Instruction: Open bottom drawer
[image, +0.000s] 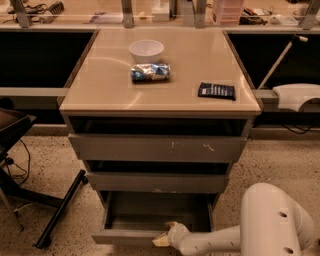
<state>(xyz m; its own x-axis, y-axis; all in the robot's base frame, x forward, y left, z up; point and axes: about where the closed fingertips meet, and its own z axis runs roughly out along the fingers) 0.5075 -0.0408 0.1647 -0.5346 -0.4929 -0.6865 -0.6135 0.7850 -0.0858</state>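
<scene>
The bottom drawer (125, 235) of the grey three-drawer cabinet stands pulled out, its shallow grey tray showing inside. My white arm reaches in from the lower right, and the gripper (162, 240) sits at the drawer's front panel, near its middle, against the top edge. The top drawer (157, 148) with white scratch marks and the middle drawer (157, 182) look pushed in.
On the beige cabinet top (100, 95) stand a white bowl (146, 50), a crumpled snack bag (150, 72) and a dark flat packet (216, 90). A black stand leg (60, 210) lies on the speckled floor at the left. A white arm part (297, 95) juts in at the right.
</scene>
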